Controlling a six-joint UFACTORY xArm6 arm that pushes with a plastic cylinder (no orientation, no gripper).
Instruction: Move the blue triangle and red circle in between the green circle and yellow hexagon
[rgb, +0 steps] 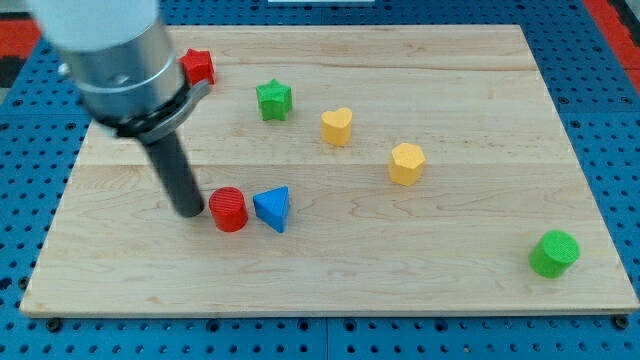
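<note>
the red circle is a short upright cylinder lying towards the view's bottom left of the wooden board, its flat top facing up. the blue triangle sits just beside the red circle on its right, nearly touching. the yellow hexagon stands up and to the right of the red circle, well apart. the green circle, another short cylinder, lies far right of the red circle and slightly lower, near the board's bottom right corner.
</note>
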